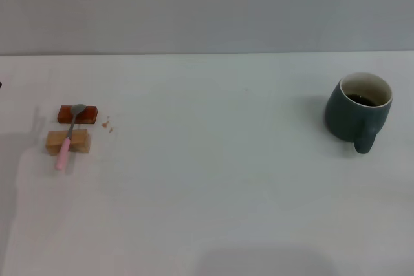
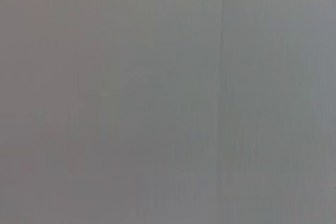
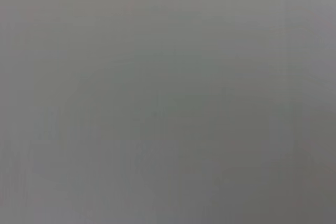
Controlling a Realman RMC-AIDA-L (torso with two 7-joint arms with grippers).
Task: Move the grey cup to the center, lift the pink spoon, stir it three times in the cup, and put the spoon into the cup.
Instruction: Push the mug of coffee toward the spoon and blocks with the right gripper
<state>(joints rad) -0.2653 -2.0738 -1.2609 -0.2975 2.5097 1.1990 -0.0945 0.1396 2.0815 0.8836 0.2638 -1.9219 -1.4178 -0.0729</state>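
Standing upright at the desk's [image 1: 213, 185] right side, grey cup [image 1: 358, 112] holds dark liquid. Pink spoon [image 1: 68, 135] lies far left across two small blocks [image 1: 67, 141]. No fingers in any view; state cannot be told. Both wrist views show only blank grey.

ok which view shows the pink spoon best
The head view. There the pink spoon lies whole across the tan block and the reddish-brown block, at the table's left. Both wrist views show only blank grey surface, no spoon.
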